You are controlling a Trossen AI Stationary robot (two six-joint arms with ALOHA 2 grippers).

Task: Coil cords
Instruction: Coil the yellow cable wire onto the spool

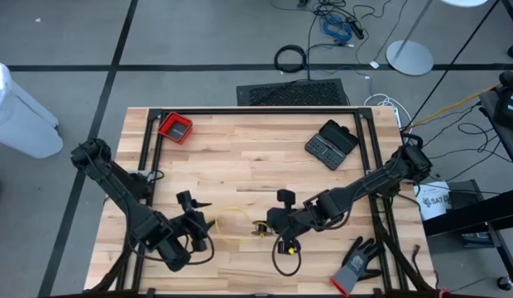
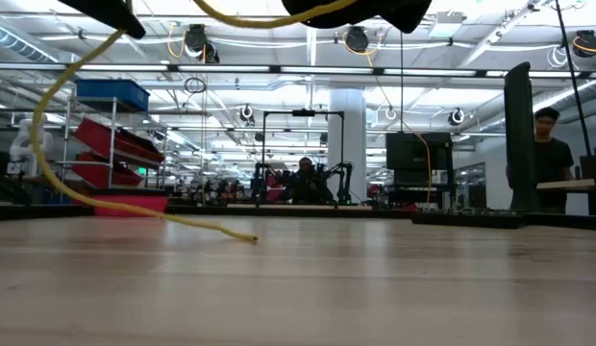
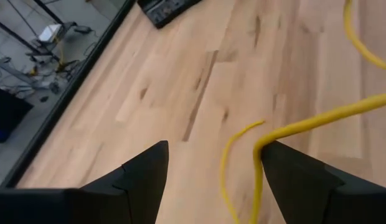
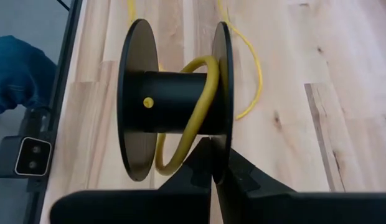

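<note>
Two arms reach over the wooden table (image 1: 240, 141) from its two sides. A red tray (image 1: 175, 127) sits near the far left corner, and a black case (image 1: 331, 144) lies near the far right part. A grey and black glove (image 1: 357, 263) with a red cuff lies at the near right edge. None of these is close to the middle, where the work is. The yellow cord (image 1: 232, 222) hangs in a loose loop in the air between the two arms, and its loose end rests on the table in the low view (image 2: 248, 236). A thin black cord (image 1: 285, 257) fixed to the right arm makes a small ring beside its gripper. The right gripper (image 4: 213, 180) is pinched tight on one round side of a black spool (image 4: 174, 102), and the yellow cord goes around the spool's middle. The left gripper (image 3: 211, 171) is part open, near the table's front left. The yellow cord passes by one of its fingers (image 3: 299, 171) and seems to touch it, but nothing is squeezed between them. Far behind the table, a person (image 2: 551, 144) stands at a desk.
</note>
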